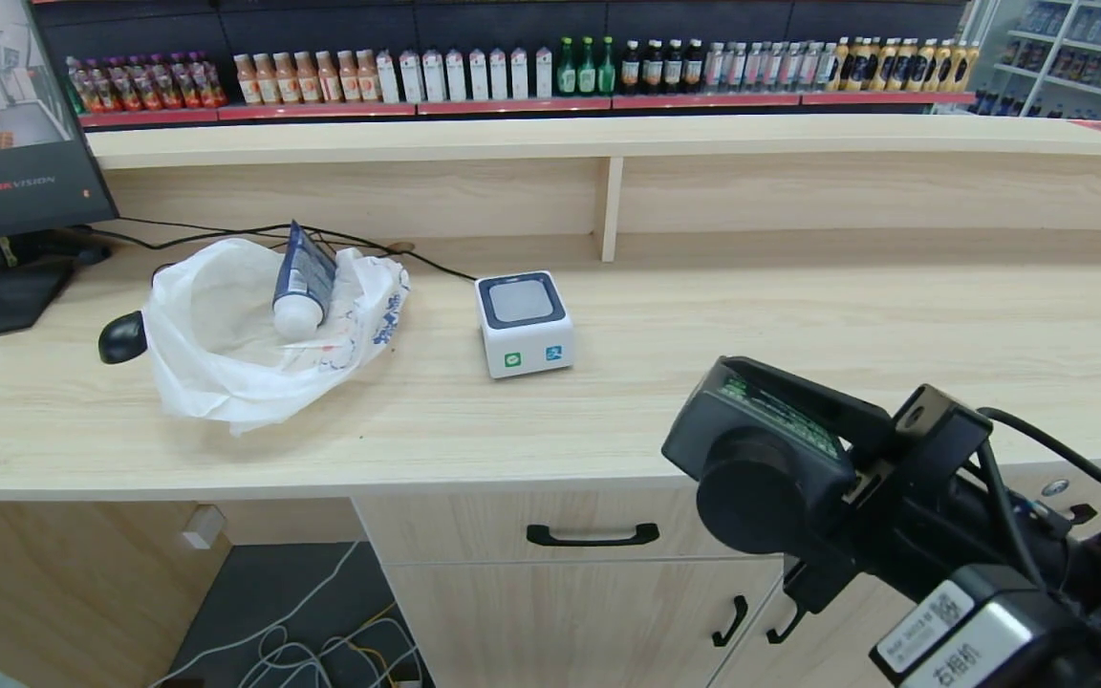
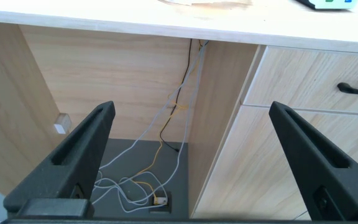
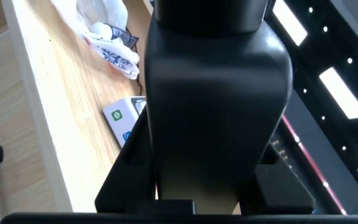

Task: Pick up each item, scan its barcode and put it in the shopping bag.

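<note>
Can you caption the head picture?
Blue-and-white tube resting in the white plastic shopping bag, beside the white cube-shaped barcode scanner.

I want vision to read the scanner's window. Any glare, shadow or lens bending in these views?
Head view: scanner evenly lit, no hot spot on its window; the counter bows along its front edge. Right wrist view: ceiling lights glare. Left wrist view: the cables under the counter lie in shade.

Black mouse (image 1: 122, 336) and monitor (image 1: 6, 115) sit on counter (image 1: 799, 325).
</note>
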